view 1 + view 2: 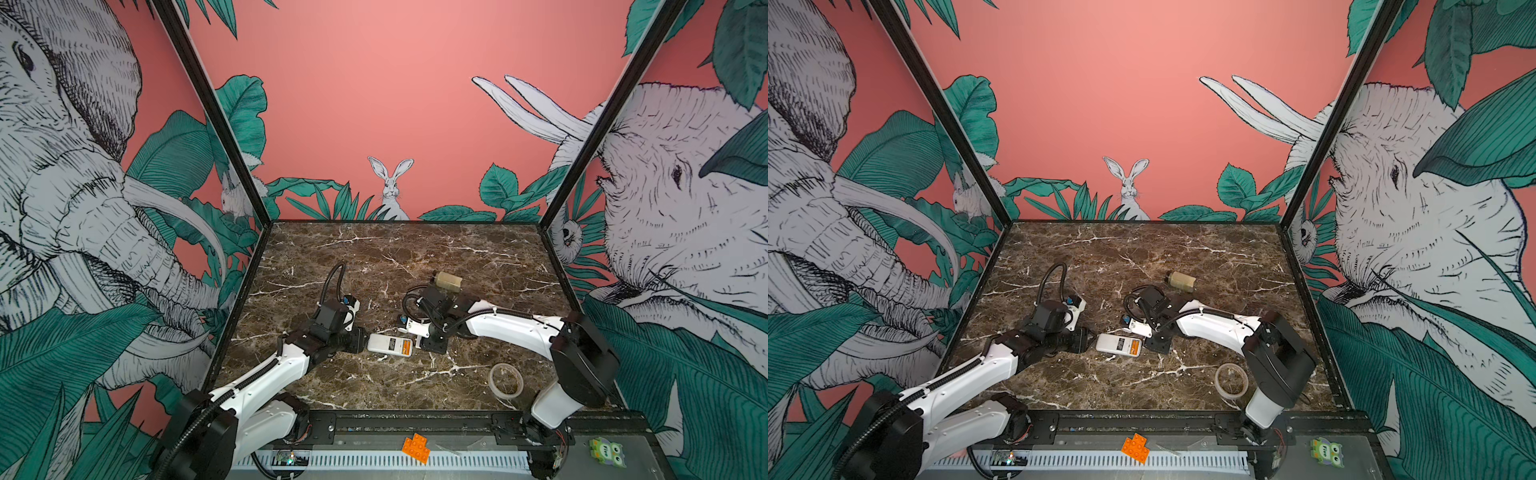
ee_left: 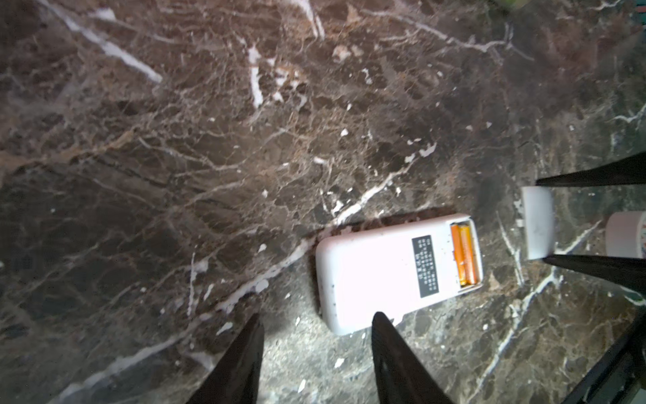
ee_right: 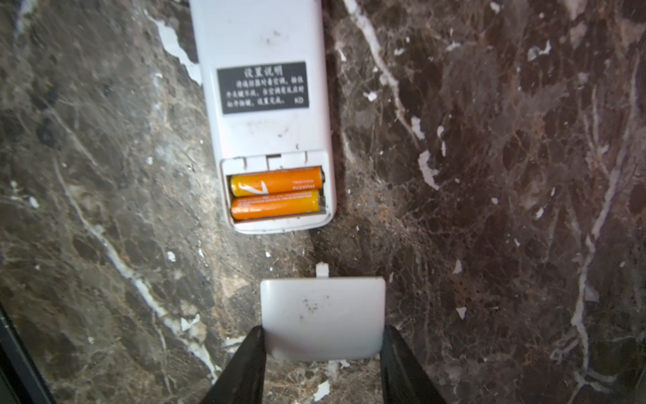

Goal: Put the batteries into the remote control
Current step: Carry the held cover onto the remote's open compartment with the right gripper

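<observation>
**Refitting the Battery Cover**

The small oblong white plastic remote control (image 3: 265, 115) lies label side up on the dark marble-patterned table (image 1: 374, 257). Its bay is open, and the two thin orange cylindrical batteries (image 3: 276, 194) sit side by side in it. We judge loading done, and closing the bay the step in hand.

The right hand (image 3: 322, 330) grips the flat white plastic battery cover (image 3: 323, 314) by its side edges, just beyond the bay end of the remote control, with the tab pointing toward the bay. The left hand (image 2: 318, 316) stands wide and empty at the opposite end of the remote control. We cannot tell whether it touches.

Recommended procedure:
1. We brace the opposite end with the left hand so the remote control cannot slide.
2. We keep the battery cover flat and square to the bay.
3. We feed the tab in first, then press until the edges sit flush.

Caution: a skewed battery cover may jam against the batteries.
</observation>
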`<state>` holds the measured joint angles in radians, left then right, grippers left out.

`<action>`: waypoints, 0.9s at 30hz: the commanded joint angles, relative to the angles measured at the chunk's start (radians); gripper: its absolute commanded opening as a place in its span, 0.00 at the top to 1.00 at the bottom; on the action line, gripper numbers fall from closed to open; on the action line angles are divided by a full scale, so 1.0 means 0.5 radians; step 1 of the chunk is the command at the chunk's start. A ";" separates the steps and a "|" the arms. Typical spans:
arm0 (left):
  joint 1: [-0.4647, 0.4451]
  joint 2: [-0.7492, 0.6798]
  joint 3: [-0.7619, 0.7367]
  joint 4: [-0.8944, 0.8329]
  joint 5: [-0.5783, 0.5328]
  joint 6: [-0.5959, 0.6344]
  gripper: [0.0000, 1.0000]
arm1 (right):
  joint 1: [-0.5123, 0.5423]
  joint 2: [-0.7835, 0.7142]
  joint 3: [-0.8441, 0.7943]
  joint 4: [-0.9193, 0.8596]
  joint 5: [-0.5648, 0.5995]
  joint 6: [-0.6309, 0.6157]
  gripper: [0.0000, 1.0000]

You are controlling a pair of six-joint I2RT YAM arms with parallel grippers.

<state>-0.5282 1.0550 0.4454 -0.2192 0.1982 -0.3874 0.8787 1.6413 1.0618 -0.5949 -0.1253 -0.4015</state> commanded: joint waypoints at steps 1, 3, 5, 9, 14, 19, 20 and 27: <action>0.027 -0.037 -0.039 0.003 -0.001 -0.062 0.50 | 0.061 0.042 0.111 -0.095 0.046 0.117 0.75; 0.038 -0.046 -0.054 0.004 0.002 -0.063 0.51 | 0.079 0.105 0.181 -0.155 0.068 0.148 0.75; 0.048 -0.057 -0.069 0.004 0.003 -0.061 0.51 | 0.093 0.162 0.239 -0.204 0.094 0.176 0.75; 0.068 -0.079 -0.092 0.007 0.010 -0.066 0.51 | 0.126 0.256 0.333 -0.279 0.111 0.216 0.75; 0.078 -0.093 -0.100 0.016 0.021 -0.067 0.52 | 0.154 0.310 0.380 -0.306 0.101 0.225 0.75; 0.078 -0.084 -0.117 0.042 0.036 -0.086 0.53 | 0.174 0.354 0.415 -0.311 0.091 0.221 0.75; 0.078 -0.082 -0.124 0.051 0.042 -0.095 0.53 | 0.178 0.364 0.424 -0.313 0.093 0.217 0.75; 0.078 -0.060 -0.155 0.097 0.060 -0.116 0.54 | 0.181 0.417 0.479 -0.314 0.096 0.193 0.75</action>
<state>-0.4946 1.0271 0.3832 -0.1936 0.2199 -0.4309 0.9619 1.8378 1.2789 -0.7261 -0.0822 -0.2989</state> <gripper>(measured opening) 0.460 0.453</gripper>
